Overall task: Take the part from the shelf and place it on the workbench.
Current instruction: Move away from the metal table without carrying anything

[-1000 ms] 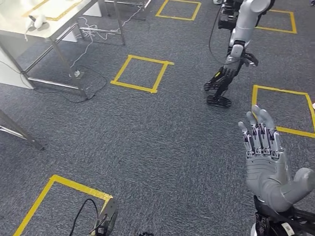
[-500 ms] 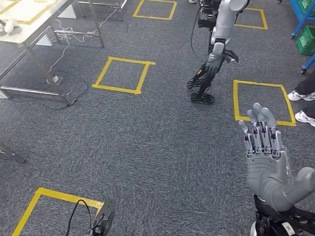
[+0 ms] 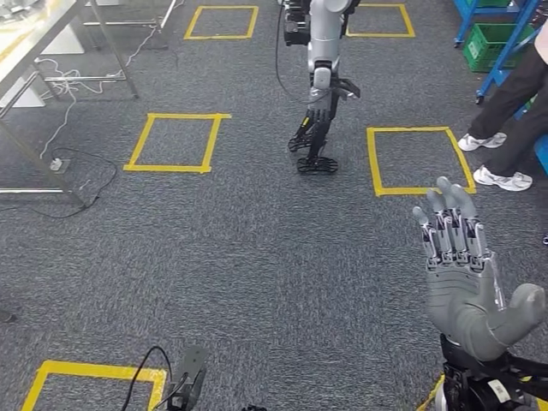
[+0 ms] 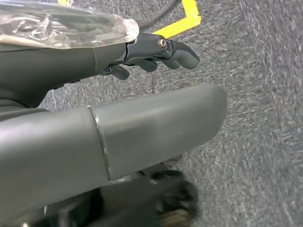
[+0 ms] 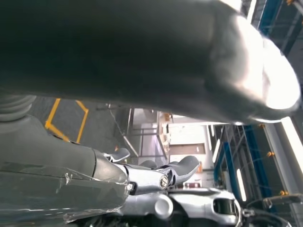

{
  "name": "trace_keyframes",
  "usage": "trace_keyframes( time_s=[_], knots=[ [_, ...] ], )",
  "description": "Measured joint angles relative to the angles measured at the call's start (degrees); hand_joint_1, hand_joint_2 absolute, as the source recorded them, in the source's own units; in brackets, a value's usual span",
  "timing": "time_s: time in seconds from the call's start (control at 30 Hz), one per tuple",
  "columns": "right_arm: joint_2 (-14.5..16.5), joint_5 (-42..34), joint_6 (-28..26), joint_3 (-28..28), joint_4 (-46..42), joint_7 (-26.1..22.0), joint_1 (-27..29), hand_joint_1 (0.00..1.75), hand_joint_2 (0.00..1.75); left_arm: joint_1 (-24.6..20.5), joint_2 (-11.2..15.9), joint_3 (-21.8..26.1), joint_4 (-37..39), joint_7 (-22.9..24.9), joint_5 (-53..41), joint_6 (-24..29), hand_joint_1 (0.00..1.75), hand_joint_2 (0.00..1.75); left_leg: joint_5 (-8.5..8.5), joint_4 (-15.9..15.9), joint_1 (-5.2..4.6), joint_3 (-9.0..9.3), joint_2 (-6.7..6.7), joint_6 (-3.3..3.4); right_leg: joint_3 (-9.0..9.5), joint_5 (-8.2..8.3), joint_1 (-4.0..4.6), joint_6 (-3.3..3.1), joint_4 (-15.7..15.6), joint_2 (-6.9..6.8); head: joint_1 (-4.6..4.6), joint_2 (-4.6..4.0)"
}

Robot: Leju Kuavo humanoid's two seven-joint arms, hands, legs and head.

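Observation:
My right hand is raised at the lower right of the head view, palm turned up toward the camera and fingers spread, with nothing in it. In the right wrist view the same hand shows straight fingers and no load. My left hand hangs low by the floor; its wrist view shows the left hand with fingers stretched out over grey carpet, holding nothing. A blue shelf with a green bin stands at the far right. A workbench edge sits at the far left.
Another silver humanoid robot stands ahead in mid floor. A person's legs and white shoes are by the shelf. Yellow tape squares mark the grey carpet. Cables trail under the workbench.
The camera has turned to the right: the whole floor shifted left, the workbench slid toward the left edge, and the blue shelf and the person's legs came into view. My right hand keeps its raised pose.

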Motion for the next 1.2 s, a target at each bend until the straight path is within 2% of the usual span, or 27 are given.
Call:
trace_keyframes(
  time_s=[0.03, 0.07, 0.13, 0.17, 0.2, 0.23, 0.3, 0.37, 0.43, 0.47, 0.5, 0.53, 0.57, 0.63, 0.67, 0.7, 0.73, 0.8, 0.87, 0.9, 0.97, 1.0, 1.03, 1.07, 1.1, 1.17, 1.2],
  knots=[
    [0.0, 0.0, 0.0, 0.0, 0.1, 0.0, 0.0, 0.0, 0.0, 0.1, 0.0, 0.0, 0.0, 0.0, 0.0, 0.0, 0.0, 0.0, 0.61, 0.5, -0.03, -0.6, -0.1, 0.16, 0.04, -0.01, 0.1, -0.03, 0.0, 0.64, -0.01, 0.0],
    [0.0, 0.0, 0.0, 0.0, 0.2, -0.1, 0.0, 0.0, 0.0, 0.1, 0.0, 0.0, 0.0, 0.0, 0.0, 0.0, 0.0, 0.0, 2.39, -1.6, -0.05, 0.07, -0.25, 0.4, 0.12, -0.01, 0.17, -0.03, 0.0, 1.31, -0.02, 0.0],
    [0.0, 0.0, -0.1, 0.1, 0.2, -0.2, 0.0, 0.0, 0.0, 0.1, 0.2, 0.0, 0.0, -0.1, -0.1, -0.1, 0.0, 0.0, 6.97, -10.5, -0.09, 3.77, -1.75, 1.05, 0.27, -0.04, 0.25, 0.02, 0.0, 2.55, -0.03, 0.0],
    [0.0, 0.1, -0.2, 0.1, 0.2, -0.2, 0.1, 0.0, 0.0, 0.1, 0.3, 0.0, 0.0, -0.2, -0.1, -0.1, 0.0, 0.0, 8.46, -14.3, -0.11, 5.41, -2.54, 1.26, 0.25, -0.07, 0.31, 0.13, 0.1, 3.11, -0.02, 0.0],
    [0.0, 0.1, -0.3, 0.1, 0.2, -0.3, 0.2, 0.0, 0.0, 0.2, 0.4, 0.0, 0.0, -0.3, -0.1, -0.1, 0.0, 0.0, 9.15, -16.6, -0.19, 6.42, -3.14, 1.39, 0.17, -0.1, 0.32, 0.3, 0.1, 3.56, -0.01, 0.0],
    [0.0, 0.2, -0.4, 0.1, 0.2, -0.3, 0.3, 0.0, 0.0, 0.2, 0.5, 0.0, 0.0, -0.4, -0.1, -0.1, 0.0, 0.0, 9.15, -17.4, -0.3, 6.76, -3.3, 1.47, 0.06, -0.1, 0.28, 0.56, 0.1, 3.98, 0.01, 0.0],
    [0.0, 0.2, -0.5, 0.2, 0.2, -0.3, 0.6, 0.0, 0.0, 0.3, 0.5, 0.0, 0.0, -0.6, 0.1, -0.2, 0.0, 0.0, 9.3, -17.8, -0.29, 6.93, -2.36, 1.77, -0.11, -0.15, 0.15, 1.14, 0.1, 4.4, 0.04, 0.0],
    [0.0, 0.2, -0.6, 0.2, 0.2, -0.3, 0.6, 0.0, 0.0, 0.4, 0.5, 0.0, 0.0, -0.7, 0.2, -0.2, 0.0, 0.0, 9.53, -18.4, -0.09, 7.22, -1.43, 2.3, -1.13, -1.75, 0.22, 1.66, 2.4, 2.62, 0.28, 0.0],
    [0.0, 0.3, -0.7, 0.3, 0.2, -0.3, 0.4, 0.0, 0.0, 0.6, 0.5, 0.0, 0.0, -0.7, 0.3, -0.1, 0.0, 0.0, 9.55, -18.6, -0.12, 7.41, -0.45, 2.63, -4.34, -5.57, 0.17, 2.08, 9.5, 0.18, 0.55, 0.0],
    [0.0, 0.3, -0.7, 0.3, 0.2, -0.3, 0.4, 0.0, 0.0, 0.7, 0.5, 0.0, 0.0, -0.7, 0.3, -0.1, 0.0, 0.0, 9.49, -18.6, -0.18, 7.43, 0.08, 2.7, -6.36, -7.4, 0.03, 2.29, 13.7, -0.32, 0.6, 0.0],
    [0.0, 0.3, -0.7, 0.3, 0.3, -0.3, 0.4, 0.0, 0.0, 0.8, 0.5, 0.0, 0.0, -0.7, 0.4, -0.1, 0.0, 0.0, 9.43, -18.6, -0.22, 7.47, 0.6, 2.7, -7.85, -8.37, -0.12, 2.46, 16.9, -0.55, 0.6, 0.0],
    [0.1, 0.3, -0.7, 0.3, 0.3, -0.3, 0.4, 0.0, 0.0, 1.0, 0.5, 0.0, 0.0, -0.7, 0.4, -0.1, 0.0, 0.0, 9.34, -18.6, -0.21, 7.53, 1.1, 2.66, -8.38, -8.23, -0.27, 2.61, 17.9, -0.69, 0.6, 0.0],
    [0.1, 0.3, -0.7, 0.3, 0.3, -0.3, 0.3, 0.0, 0.0, 1.0, 0.5, 0.0, 0.0, -0.7, 0.4, -0.1, 0.0, 0.0, 9.21, -18.5, -0.16, 7.64, 1.54, 2.54, -7.58, -6.87, -0.43, 2.73, 16.4, -0.89, 0.61, 0.0],
    [0.2, 0.3, -0.7, 0.3, 0.3, -0.3, 0.2, 0.0, 0.0, 1.0, 0.4, 0.0, 0.0, -0.8, 0.4, -0.1, 0.0, 0.0, 8.82, -18.3, -0.04, 8.0, 2.28, 2.1, -3.3, -2.85, -0.6, 2.86, 8.0, -2.33, 0.63, 0.0],
    [0.2, 0.3, -0.7, 0.3, 0.3, -0.3, 0.1, 0.0, 0.0, 1.0, 0.4, 0.0, 0.0, -0.8, 0.4, -0.1, 0.0, 0.0, 8.59, -18.1, -0.12, 8.11, 2.62, 1.82, -1.37, -1.44, -0.51, 2.72, 4.1, -3.0, 0.65, 0.0],
    [0.3, 0.3, -0.7, 0.3, 0.3, -0.3, 0.0, 0.0, 0.0, 1.0, 0.4, 0.0, 0.0, -0.8, 0.4, -0.1, 0.0, 0.0, 8.42, -17.9, -0.23, 8.17, 2.92, 1.55, -0.21, -0.77, -0.4, 2.49, 1.6, -3.43, 0.63, 0.0],
    [0.4, 0.3, -0.7, 0.3, 0.3, -0.3, 0.0, 0.0, 0.0, 1.0, 0.4, 0.0, 0.0, -0.9, 0.4, -0.1, 0.0, 0.0, 8.32, -17.8, -0.33, 8.2, 3.25, 1.3, 0.11, -0.82, -0.22, 2.19, 0.8, -3.43, 0.61, 0.0],
    [0.5, 0.3, -0.7, 0.3, 0.3, -0.3, -0.1, 0.0, 0.0, 1.0, 0.3, 0.0, 0.0, -0.9, 0.4, -0.1, 0.0, 0.0, 8.18, -17.7, -0.28, 8.28, 3.86, 0.73, -0.05, -0.66, -0.07, 1.42, 0.7, -2.36, 0.58, 0.0],
    [0.6, 0.3, -0.7, 0.3, 0.3, -0.3, -0.3, 0.0, 0.0, 0.9, 0.3, 0.0, 0.0, -0.9, 0.4, -0.1, 0.0, 0.0, 6.82, -16.0, -0.04, 7.73, 2.89, 0.15, 0.03, -0.4, -0.15, 0.73, 0.4, -1.49, 0.49, 0.0],
    [0.7, 0.3, -0.7, 0.3, 0.3, -0.3, -0.3, 0.0, 0.0, 0.9, 0.3, 0.0, 0.0, -0.9, 0.4, -0.1, 0.0, 0.0, 5.27, -13.3, 0.04, 6.57, 1.92, -0.06, 0.07, -0.27, -0.24, 0.44, 0.3, -1.11, 0.35, 0.0],
    [0.8, 0.3, -0.7, 0.3, 0.3, -0.3, -0.4, 0.0, 0.0, 1.0, 0.3, 0.0, 0.0, -0.9, 0.4, -0.1, 0.0, 0.0, 1.5, -5.3, 0.04, 2.65, 0.33, -0.21, -0.04, -0.17, -0.17, 0.06, 0.3, -0.36, 0.11, 0.0],
    [0.9, 0.3, -0.7, 0.3, 0.3, -0.3, -0.5, 0.0, 0.0, 1.1, 0.2, 0.0, 0.0, -1.0, 0.4, 0.0, 0.0, 0.0, 0.36, -1.8, 0.02, 0.74, 0.07, -0.2, -0.09, -0.15, -0.07, -0.06, 0.3, 0.12, 0.03, 0.0],
    [1.0, 0.3, -0.6, 0.4, 0.3, -0.2, -0.5, 0.0, 0.0, 1.2, 0.2, 0.0, 0.0, -1.0, 0.4, 0.0, 0.0, 0.0, 0.32, 0.0, 0.0, -0.34, -0.06, -0.11, -0.11, -0.14, 0.03, -0.13, 0.3, 0.66, -0.01, 0.0],
    [1.0, 0.3, -0.5, 0.4, 0.4, -0.2, -0.5, 0.0, 0.0, 1.3, 0.2, 0.0, 0.0, -1.1, 0.5, 0.1, 0.0, 0.0, 1.45, -0.7, -0.03, -0.29, -0.16, 0.07, -0.1, -0.13, 0.11, -0.17, 0.4, 1.27, -0.02, 0.0],
    [1.0, 0.3, -0.5, 0.4, 0.4, -0.1, -0.6, 0.0, 0.0, 1.3, 0.3, 0.0, 0.0, -1.2, 0.6, 0.3, 0.0, 0.0, 3.51, -3.7, -0.05, 0.92, -0.41, 0.34, -0.06, -0.12, 0.16, -0.17, 0.4, 1.91, -0.03, 0.0],
    [1.2, 0.3, -0.3, 0.4, 0.4, 0.0, -0.8, 0.0, 0.0, 1.3, 0.4, 0.0, 0.0, -1.3, 0.7, 0.5, 0.0, 0.0, 7.52, -12.3, -0.09, 4.72, -2.23, 0.96, -0.1, -0.13, 0.25, -0.07, 0.5, 3.02, -0.05, 0.0],
    [1.3, 0.3, -0.3, 0.4, 0.4, 0.0, -1.0, 0.0, 0.0, 1.3, 0.4, 0.1, 0.0, -1.3, 0.7, 0.6, 0.0, 0.0, 8.57, -15.3, -0.14, 6.06, -2.99, 1.16, -0.18, -0.11, 0.29, 0.1, 0.6, 3.52, -0.04, -0.01]
  ],
)
